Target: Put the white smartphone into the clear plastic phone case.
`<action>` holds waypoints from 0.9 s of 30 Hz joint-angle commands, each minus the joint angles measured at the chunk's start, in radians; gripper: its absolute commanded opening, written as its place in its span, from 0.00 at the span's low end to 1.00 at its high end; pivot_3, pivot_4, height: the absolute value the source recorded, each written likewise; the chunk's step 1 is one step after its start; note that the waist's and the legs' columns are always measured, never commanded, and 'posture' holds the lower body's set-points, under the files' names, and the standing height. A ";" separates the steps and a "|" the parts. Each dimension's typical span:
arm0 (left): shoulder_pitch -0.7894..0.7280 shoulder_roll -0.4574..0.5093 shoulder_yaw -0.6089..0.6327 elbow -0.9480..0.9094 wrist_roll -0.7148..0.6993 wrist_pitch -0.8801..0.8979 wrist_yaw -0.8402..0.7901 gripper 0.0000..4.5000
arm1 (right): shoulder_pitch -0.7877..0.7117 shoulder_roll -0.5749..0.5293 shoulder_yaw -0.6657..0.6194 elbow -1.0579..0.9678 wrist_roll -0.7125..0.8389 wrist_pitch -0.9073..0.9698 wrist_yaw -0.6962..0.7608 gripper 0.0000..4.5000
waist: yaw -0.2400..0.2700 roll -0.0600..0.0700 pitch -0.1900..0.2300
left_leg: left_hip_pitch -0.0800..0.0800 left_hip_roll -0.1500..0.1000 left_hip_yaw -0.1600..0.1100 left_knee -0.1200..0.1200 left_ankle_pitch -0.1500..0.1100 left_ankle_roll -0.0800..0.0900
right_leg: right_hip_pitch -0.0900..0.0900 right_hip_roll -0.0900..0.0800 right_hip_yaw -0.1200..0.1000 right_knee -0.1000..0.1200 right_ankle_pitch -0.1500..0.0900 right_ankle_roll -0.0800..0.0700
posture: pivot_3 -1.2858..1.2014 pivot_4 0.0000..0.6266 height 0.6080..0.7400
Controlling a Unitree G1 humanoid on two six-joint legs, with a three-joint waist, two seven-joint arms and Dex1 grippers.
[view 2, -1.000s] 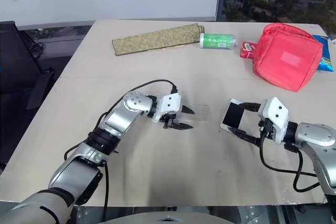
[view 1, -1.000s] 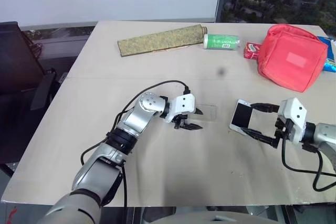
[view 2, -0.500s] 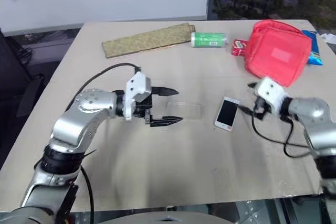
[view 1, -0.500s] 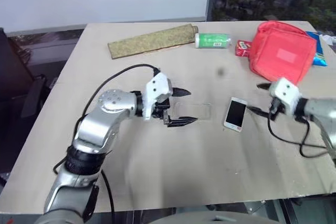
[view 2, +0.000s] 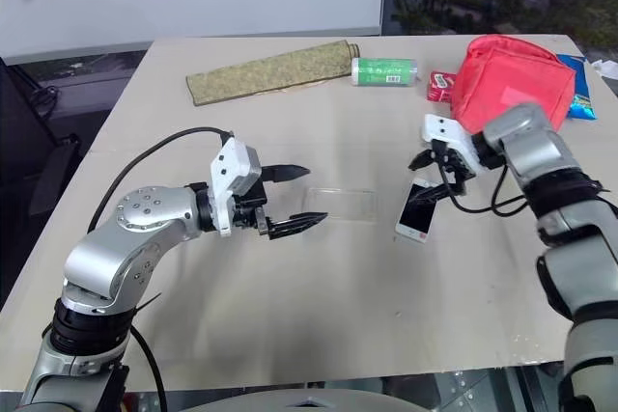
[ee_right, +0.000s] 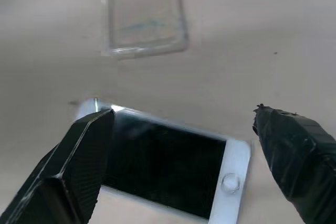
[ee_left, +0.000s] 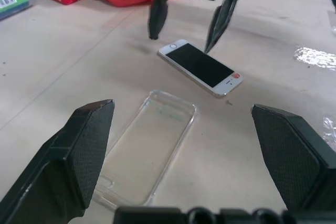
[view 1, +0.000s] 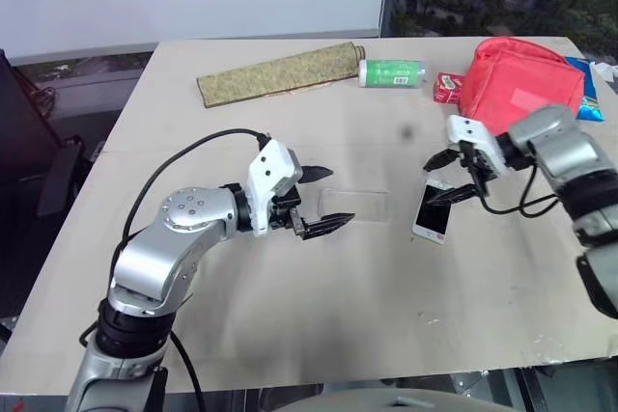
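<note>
Clear plastic marks the landmark: the clear plastic phone case [view 1: 355,206] lies flat, hollow side up, on the beige table [view 1: 319,325], ready to take a phone from above. In the left eye view the white smartphone [view 1: 434,211] lies screen up just to the right of the case, apart from it. The left gripper [view 1: 319,200] hovers at the case's left end with jaws spread wide and empty, probably placed to steady the shell. The right gripper [view 1: 454,177] hangs over the phone's far end, fingers wide apart, holding nothing, apparently lining up a pick.

Far beyond the case sit a woven mat [view 1: 285,71], a green roll [view 1: 391,72], a small red box [view 1: 448,88] and a red pouch [view 1: 521,87].

From the left wrist, the case lies between that gripper's open fingers [ee_left: 84,150], the phone beyond it.

From the right wrist, the phone lies between its parted fingers [ee_right: 79,156], untouched, the case just beyond.
</note>
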 commanded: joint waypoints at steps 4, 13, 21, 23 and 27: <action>0.048 0.021 0.037 -0.102 -0.036 0.017 0.060 1.00 | -0.102 0.078 0.114 0.239 -0.056 -0.164 0.098 1.00 | 0.003 0.000 0.000 | -0.001 0.000 0.000 -0.001 0.000 0.000 | -0.001 -0.002 0.000 0.000 0.001 0.002 | 0.52 0.24 1.00; 0.088 0.075 0.069 -0.135 -0.110 0.055 0.069 1.00 | -0.079 -0.079 0.315 0.216 0.049 -0.175 0.098 1.00 | 0.022 0.001 0.000 | 0.000 -0.002 -0.001 -0.001 0.000 -0.001 | 0.000 -0.005 -0.001 0.000 0.000 -0.001 | 0.52 0.24 1.00; 0.030 0.057 0.019 -0.077 -0.092 -0.008 0.057 1.00 | 0.058 -0.316 0.349 -0.100 0.224 -0.049 0.098 1.00 | 0.032 0.001 0.000 | -0.001 -0.005 -0.001 -0.001 0.000 0.000 | 0.000 -0.008 -0.002 -0.001 -0.001 -0.001 | 0.52 0.24 1.00; 0.021 0.058 0.003 -0.063 -0.090 -0.019 0.045 1.00 | 0.140 -0.376 0.284 -0.232 0.261 0.003 0.098 1.00 | 0.032 0.001 0.000 | -0.001 -0.004 -0.002 -0.002 0.000 0.000 | 0.000 -0.007 -0.003 -0.001 -0.001 -0.001 | 0.52 0.24 1.00; 0.000 0.062 -0.022 -0.043 -0.094 -0.030 0.024 1.00 | 0.350 -0.452 0.128 -0.487 0.292 0.048 0.024 1.00 | 0.031 0.000 0.000 | -0.002 -0.004 -0.003 -0.001 0.000 0.000 | 0.000 -0.007 -0.004 -0.001 -0.001 -0.001 | 0.52 0.24 1.00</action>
